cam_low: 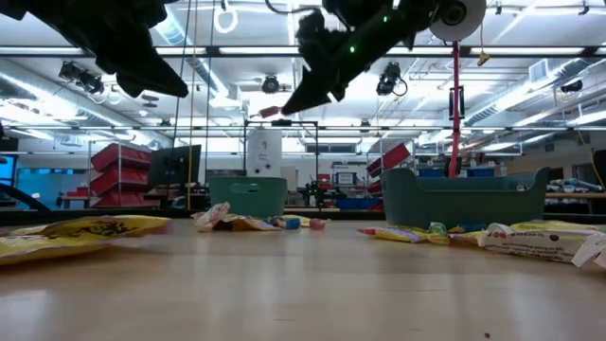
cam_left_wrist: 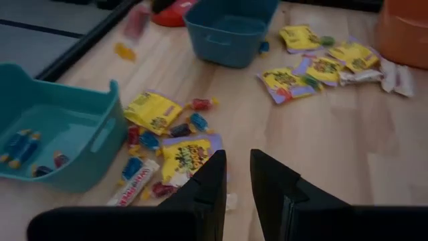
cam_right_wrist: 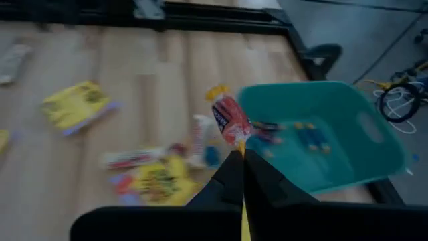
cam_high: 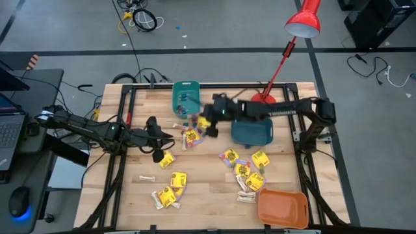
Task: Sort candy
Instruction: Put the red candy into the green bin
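Right claw [cam_right_wrist: 241, 155] pinching red wrapped candy [cam_right_wrist: 229, 118] above teal bin [cam_right_wrist: 348, 134] rim; left claw [cam_left_wrist: 237, 175] slightly spread, empty.

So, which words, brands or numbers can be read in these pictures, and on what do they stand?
Yellow packets: dark print, too blurred to read.
Whitish stick candy: red lettering, looks like "Whoppers".
Red-wrapped candy held in the right gripper: no readable print.
Teal bin: no label seen.
Left gripper, above the table: no marking.
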Controlling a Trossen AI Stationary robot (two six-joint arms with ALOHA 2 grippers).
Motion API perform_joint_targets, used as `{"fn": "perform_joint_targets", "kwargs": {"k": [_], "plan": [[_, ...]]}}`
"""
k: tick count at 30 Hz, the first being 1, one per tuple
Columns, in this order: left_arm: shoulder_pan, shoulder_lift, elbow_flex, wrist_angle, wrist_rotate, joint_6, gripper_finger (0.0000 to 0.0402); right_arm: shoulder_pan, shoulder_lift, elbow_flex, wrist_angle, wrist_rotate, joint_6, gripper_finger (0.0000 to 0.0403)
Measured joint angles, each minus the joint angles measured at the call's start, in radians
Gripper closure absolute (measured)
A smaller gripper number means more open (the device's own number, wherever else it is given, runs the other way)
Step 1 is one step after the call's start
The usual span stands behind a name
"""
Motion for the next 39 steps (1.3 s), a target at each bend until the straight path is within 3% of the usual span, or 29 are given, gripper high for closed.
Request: {"fn": "perform_joint_targets", "kwargs": {"k": [10,23,31,39], "plan": [[0.0,0.007,0.0,0.094,-0.085,0.049,0.0332,-0.224,0.082,0.006,0.164,-0.294,0.021,0.0403],[0.004,0.044,0.0,0.18,-0.133,0.032,0.0332,-0.253,0.113,0.035,0.143,-0.274,0.026,0.0403],[0.047,0.044,0.0,0.259,-0.496,0.167,0.0332,-0.242,0.166,0.032,0.159,-0.217,-0.005,0.0403],[0.176,0.044,0.0,0.292,-0.522,0.356,0.0332,-0.245,0.268,0.056,0.206,-0.213,0.01,0.0403]]}}
